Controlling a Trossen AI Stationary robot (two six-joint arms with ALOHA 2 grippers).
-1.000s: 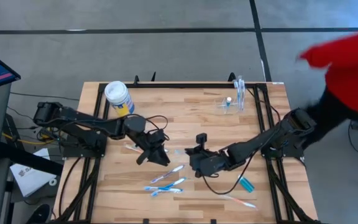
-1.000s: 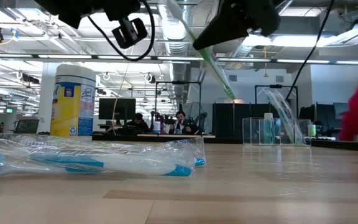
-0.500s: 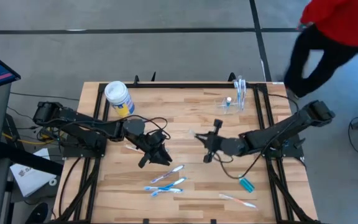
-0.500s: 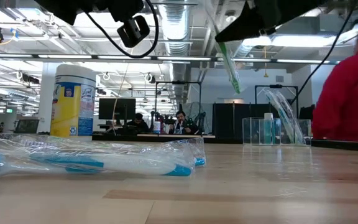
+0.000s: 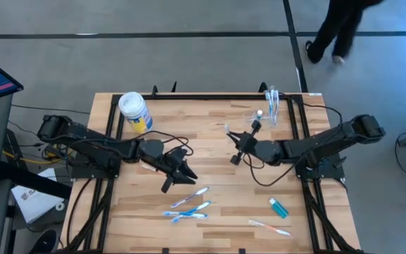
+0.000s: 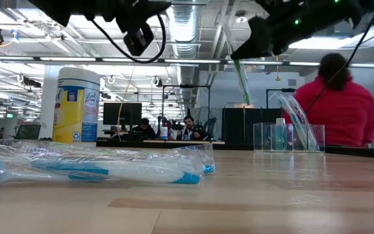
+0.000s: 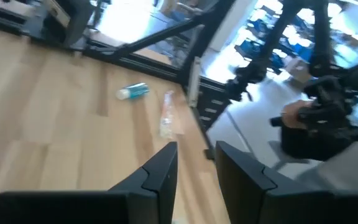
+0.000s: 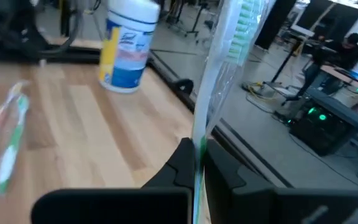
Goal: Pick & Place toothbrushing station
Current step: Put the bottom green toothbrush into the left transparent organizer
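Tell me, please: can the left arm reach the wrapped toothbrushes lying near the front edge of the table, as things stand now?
Probably yes. The left gripper hangs open and empty just beside the wrapped toothbrushes, with only bare table between. The right gripper, holding a green toothbrush, is off to the side.

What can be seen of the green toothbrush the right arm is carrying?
The wrapped green toothbrush has green bristles and a slim green handle inside a clear plastic sleeve. The right end effector is shut on its lower handle, holding it off the table, head end pointing away from the wrist. In the low view it hangs tilted above the table, with the clear cup standing lower, to its right. Nothing else touches it.
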